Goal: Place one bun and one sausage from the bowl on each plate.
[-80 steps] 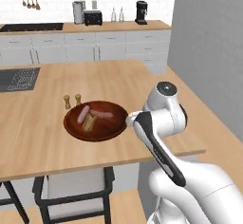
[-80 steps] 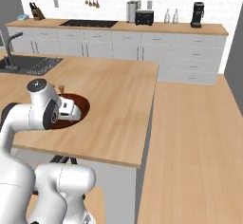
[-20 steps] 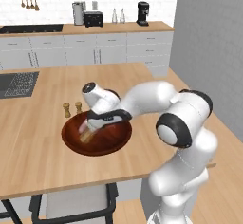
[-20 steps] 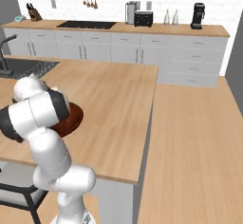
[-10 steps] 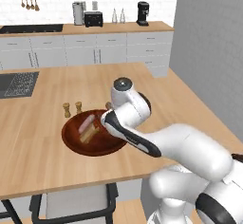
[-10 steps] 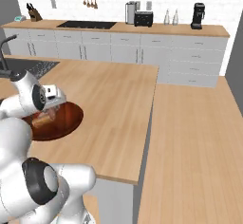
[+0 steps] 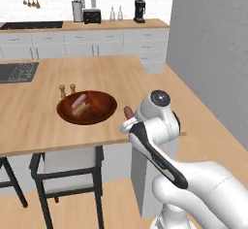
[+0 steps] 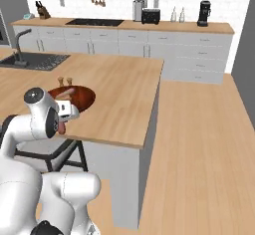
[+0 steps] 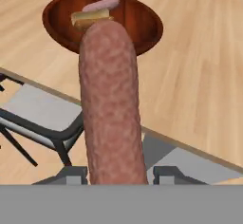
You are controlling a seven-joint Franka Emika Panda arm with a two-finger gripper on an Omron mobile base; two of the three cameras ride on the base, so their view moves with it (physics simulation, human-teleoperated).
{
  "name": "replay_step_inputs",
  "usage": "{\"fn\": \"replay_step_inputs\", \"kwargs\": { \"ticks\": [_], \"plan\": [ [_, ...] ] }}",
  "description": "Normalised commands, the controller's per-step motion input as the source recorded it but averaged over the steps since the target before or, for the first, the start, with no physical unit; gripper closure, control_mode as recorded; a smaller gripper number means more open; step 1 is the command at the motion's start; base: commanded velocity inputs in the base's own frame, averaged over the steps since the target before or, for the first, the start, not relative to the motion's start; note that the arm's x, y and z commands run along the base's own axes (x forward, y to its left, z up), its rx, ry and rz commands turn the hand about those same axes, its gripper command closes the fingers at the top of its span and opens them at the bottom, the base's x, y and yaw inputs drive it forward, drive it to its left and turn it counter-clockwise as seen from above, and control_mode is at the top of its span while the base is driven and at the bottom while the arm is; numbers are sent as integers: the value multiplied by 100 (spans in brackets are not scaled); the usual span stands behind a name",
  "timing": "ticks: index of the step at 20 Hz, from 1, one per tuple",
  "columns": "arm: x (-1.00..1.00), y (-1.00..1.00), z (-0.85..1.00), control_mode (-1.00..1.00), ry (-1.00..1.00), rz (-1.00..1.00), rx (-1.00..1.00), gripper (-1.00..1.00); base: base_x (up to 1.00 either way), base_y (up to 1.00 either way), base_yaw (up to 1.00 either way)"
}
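Now the sausage [image 9: 112, 99] is out of the bowl [image 7: 104, 106], fingers [image 9: 71, 174] clenched on it, lifted off past the table's [image 7: 29, 121] near edge at the bowl's 4 o'clock. One pick done; a plate comes next.

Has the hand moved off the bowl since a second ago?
Yes. The hand, gripping a sausage, has pulled back from over the bowl to the counter's near edge.

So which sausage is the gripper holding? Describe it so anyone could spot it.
Start at the wooden island counter and its reddish-brown bowl. Just right of the bowl, the gripper is shut on a long, mottled reddish-brown sausage, unlike the paler pink sausage lying in the bowl.
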Motion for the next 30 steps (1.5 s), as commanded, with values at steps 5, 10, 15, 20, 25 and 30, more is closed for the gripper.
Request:
{"fn": "replay_step_inputs", "kwargs": {
  "ticks": [5,10,15,20,25,30],
  "plan": [
    [0,0,0,100,0,0,0,100,-76,100,0],
    [0,0,0,100,0,0,0,100,-31,100,0],
    [0,0,0,100,0,0,0,100,-15,100,0],
    [0,0,0,100,0,0,0,100,-16,100,0],
    [0,0,0,100,0,0,0,100,0,100,-4],
    [0,0,0,100,0,0,0,100,12,100,-13]
  ]
}}
